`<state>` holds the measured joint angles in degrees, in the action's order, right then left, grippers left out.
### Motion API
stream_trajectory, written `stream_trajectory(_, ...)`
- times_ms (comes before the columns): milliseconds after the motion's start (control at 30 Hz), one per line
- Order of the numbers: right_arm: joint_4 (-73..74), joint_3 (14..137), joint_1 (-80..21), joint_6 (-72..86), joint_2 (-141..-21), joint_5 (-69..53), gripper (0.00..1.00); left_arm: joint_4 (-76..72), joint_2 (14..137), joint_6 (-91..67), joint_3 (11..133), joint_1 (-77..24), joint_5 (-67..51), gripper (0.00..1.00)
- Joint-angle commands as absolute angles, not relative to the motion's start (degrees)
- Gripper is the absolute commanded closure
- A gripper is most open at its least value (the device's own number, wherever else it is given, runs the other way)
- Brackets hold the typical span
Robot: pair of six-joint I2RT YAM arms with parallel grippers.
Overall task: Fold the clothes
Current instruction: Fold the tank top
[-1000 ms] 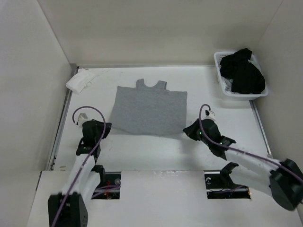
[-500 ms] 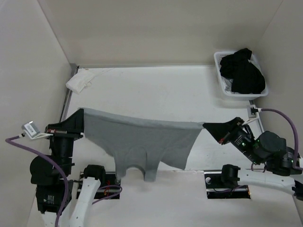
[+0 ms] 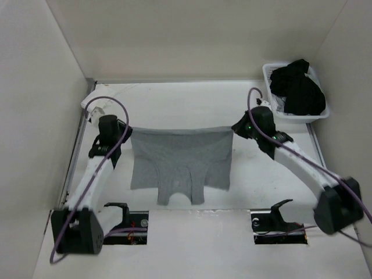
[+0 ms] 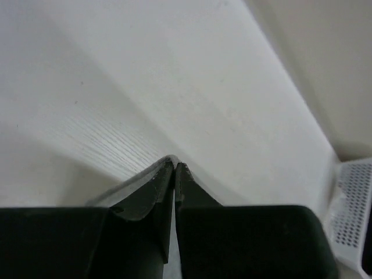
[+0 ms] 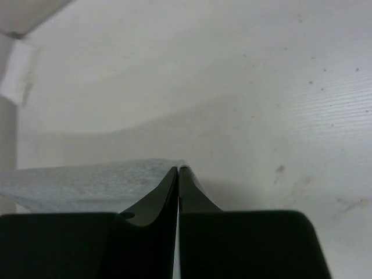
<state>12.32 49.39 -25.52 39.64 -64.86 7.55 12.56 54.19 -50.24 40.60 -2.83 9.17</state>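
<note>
The clothes, a heather-grey tank top [image 3: 179, 160], are stretched by the hem between my two grippers over the middle of the table. The body trails toward the near edge, and the straps and scooped neck [image 3: 181, 196] end up nearest me. My left gripper [image 3: 125, 133] is shut on the left hem corner. In the left wrist view only a thin grey edge [image 4: 152, 168] shows at the shut left gripper [image 4: 174, 164]. My right gripper [image 3: 234, 128] is shut on the right hem corner. The right wrist view shows grey fabric [image 5: 87, 179] running left from the shut right gripper [image 5: 178, 169].
A white basket [image 3: 290, 115] holding a heap of black garments [image 3: 297, 87] stands at the back right, close behind the right arm. A small folded white cloth [image 3: 92, 102] lies at the back left by the left arm. White walls close three sides.
A second ago the top lay flat with its neck at the far side. Both grippers lifted it by the hem, swung it over, and now hold it mid-table with its neck near.
</note>
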Motion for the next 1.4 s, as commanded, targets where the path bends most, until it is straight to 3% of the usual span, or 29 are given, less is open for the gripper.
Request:
stream_trajectory(0, -1.84, 55.25, -19.22, 38.67, -79.32, -6.32, 0.97, -4.02, 68.94, -52.55, 45.07, 0.04, 9.06, 1.00)
stream_trajectory(133, -0.89, 66.42, -14.29, 38.76, -92.18, -9.31, 0.98, -6.42, 82.16, -53.96, 52.98, 0.92, 5.80, 1.00)
stream_trajectory(267, -0.61, 65.06, -13.58, 38.50, -91.51, -9.93, 0.97, -7.29, 81.66, -53.96, 50.73, 0.22, 5.45, 1.00)
stream_trajectory(533, -8.79, 40.72, -15.07, 42.71, -74.64, -8.27, 0.97, -10.03, 60.06, -54.85, 29.02, -0.04, 4.22, 1.00)
stream_trajectory(767, -6.25, 25.94, -20.86, 45.78, -58.47, -4.05, 0.97, 3.06, 37.11, -52.39, 18.20, 3.21, -0.78, 1.00)
stream_trajectory(1067, -2.20, 15.83, -25.53, 52.55, -53.35, 0.79, 0.97, 11.60, 29.01, -53.96, 8.71, 5.40, -4.39, 0.96)
stream_trajectory(1133, -2.20, 15.03, -25.53, 53.43, -54.05, 1.23, 0.92, 11.95, 28.39, -54.32, 7.56, 5.93, -4.92, 0.93)
stream_trajectory(1267, -1.41, 15.47, -25.53, 53.00, -52.65, 2.90, 0.64, 13.44, 28.48, -54.05, 8.70, 7.69, -4.92, 0.77)
stream_trajectory(1367, -2.72, 16.08, -25.36, 51.16, -51.41, 2.55, 0.51, 14.85, 26.11, -53.88, 10.28, 9.18, -4.57, 0.71)
